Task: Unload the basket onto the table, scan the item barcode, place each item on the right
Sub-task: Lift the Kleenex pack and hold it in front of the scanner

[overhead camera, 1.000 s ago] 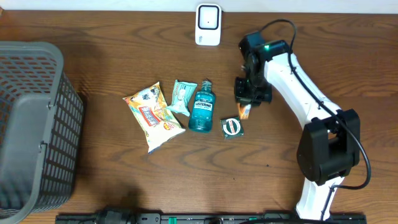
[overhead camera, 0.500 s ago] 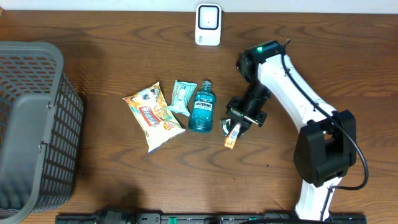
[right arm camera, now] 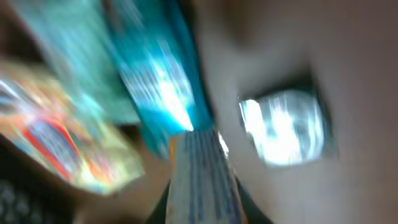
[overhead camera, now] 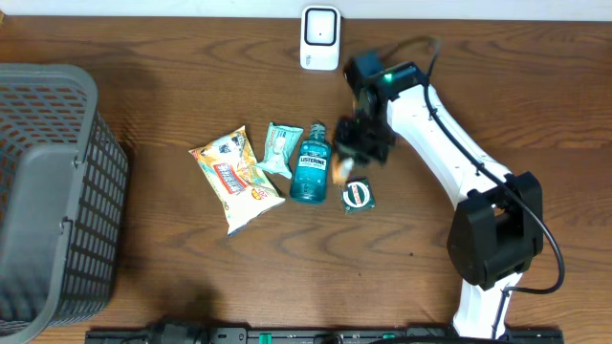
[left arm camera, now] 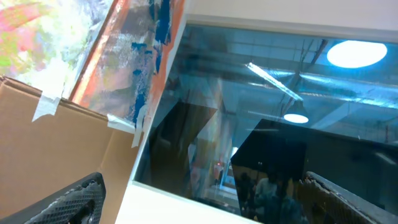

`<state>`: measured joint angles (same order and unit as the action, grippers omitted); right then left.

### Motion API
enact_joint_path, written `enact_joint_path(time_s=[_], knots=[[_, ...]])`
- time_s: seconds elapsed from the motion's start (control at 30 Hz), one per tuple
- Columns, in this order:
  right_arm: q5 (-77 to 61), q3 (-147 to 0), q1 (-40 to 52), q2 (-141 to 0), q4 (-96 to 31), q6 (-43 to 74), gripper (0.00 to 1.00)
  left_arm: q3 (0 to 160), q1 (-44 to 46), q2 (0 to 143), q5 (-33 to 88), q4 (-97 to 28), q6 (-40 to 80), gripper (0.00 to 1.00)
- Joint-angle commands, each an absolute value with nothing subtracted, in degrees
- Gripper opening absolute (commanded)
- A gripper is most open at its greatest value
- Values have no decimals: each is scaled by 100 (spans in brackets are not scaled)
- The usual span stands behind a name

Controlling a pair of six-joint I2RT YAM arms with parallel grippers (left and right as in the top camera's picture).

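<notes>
My right gripper (overhead camera: 346,164) is shut on a small orange-edged packet (overhead camera: 341,171), held just right of the blue Listerine bottle (overhead camera: 309,164) and above the square green box (overhead camera: 356,195). The right wrist view is motion-blurred. In it the packet (right arm camera: 202,180) shows pale with blue stripes, pinched in the right gripper (right arm camera: 202,202), with the bottle (right arm camera: 158,81) behind. The white scanner (overhead camera: 319,38) stands at the table's back edge. My left gripper (left arm camera: 211,202) is open and holds nothing, its fingertips (left arm camera: 74,199) at the frame's lower corners, facing a dark window.
A yellow snack bag (overhead camera: 234,177) and a mint-green packet (overhead camera: 280,148) lie left of the bottle. A grey mesh basket (overhead camera: 48,191) fills the table's left end. The right arm's base (overhead camera: 497,248) stands at the front right.
The right gripper swung with the packet down toward the table front, then back up and left. It now hangs beside the bottle, closer to the scanner. The left gripper is unchanged.
</notes>
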<state>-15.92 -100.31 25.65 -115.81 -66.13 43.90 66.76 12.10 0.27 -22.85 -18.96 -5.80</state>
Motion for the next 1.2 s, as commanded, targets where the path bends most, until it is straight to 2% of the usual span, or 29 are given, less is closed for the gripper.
enact_joint_path(time_s=[0.0, 0.07, 0.23, 0.43, 0.67, 0.87, 1.17], knots=[[362, -10167, 2803, -11493, -5787, 4278, 2, 6556, 1205, 21, -2322, -1791, -528, 98], [1044, -10138, 2980, -11544, -4842, 4174, 1, 6464, 1205, 21, -2322, -1719, -528, 98], [1341, -10138, 3162, -11677, -3439, 3114, 1, 6340, 1205, 21, -2322, -1671, -528, 98], [2272, -10138, 3100, -12042, -1603, 2829, 1, 6235, 1205, 21, -2322, -1605, -530, 98], [2364, -10141, 3028, -13008, 906, 930, 1, 6235, 1205, 21, -2324, -1594, -530, 98], [2333, -10215, 2768, -14188, 3739, 725, 1, 6169, 1205, 21, -2324, -1590, -530, 98], [1750, -11124, 2613, -15069, 3944, 1022, 1, 5948, 1205, 21, -2324, -1564, -532, 98]])
